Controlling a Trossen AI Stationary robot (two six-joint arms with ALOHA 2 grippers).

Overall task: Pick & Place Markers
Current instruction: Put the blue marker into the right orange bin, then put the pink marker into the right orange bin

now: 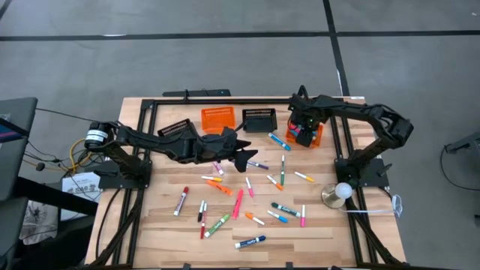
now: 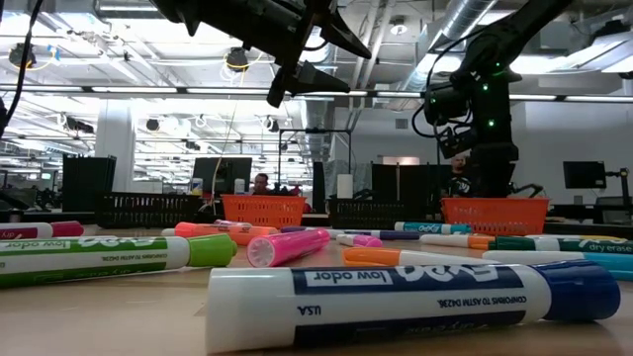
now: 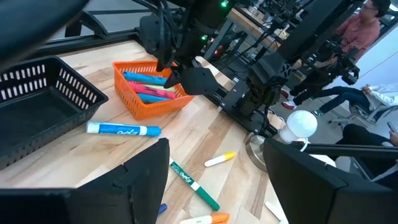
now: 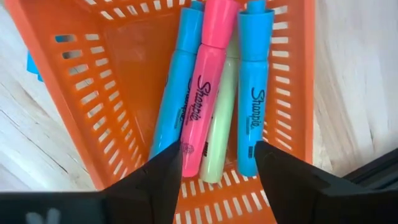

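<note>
Several markers [image 1: 238, 202] in mixed colours lie flat and scattered on the wooden table. A few more, two blue [image 4: 255, 106], one pink [image 4: 205, 87] and one pale green, lie side by side in the orange basket [image 4: 93, 93] at the far right. My right gripper [image 4: 214, 168] hangs open just above that basket [image 1: 309, 136], pointing down, its fingers on either side of the markers' ends with nothing held. My left gripper [image 1: 247, 159] hovers open over the table's middle, well above the loose markers, and is empty [image 3: 214, 174].
Another orange basket [image 1: 217, 118] and a black one [image 1: 259, 118] stand at the far edge, and a second black basket [image 1: 176, 129] lies partly under the left arm. A white ball on a metal base [image 1: 341, 191] stands near the right arm's base. People sit beyond the table.
</note>
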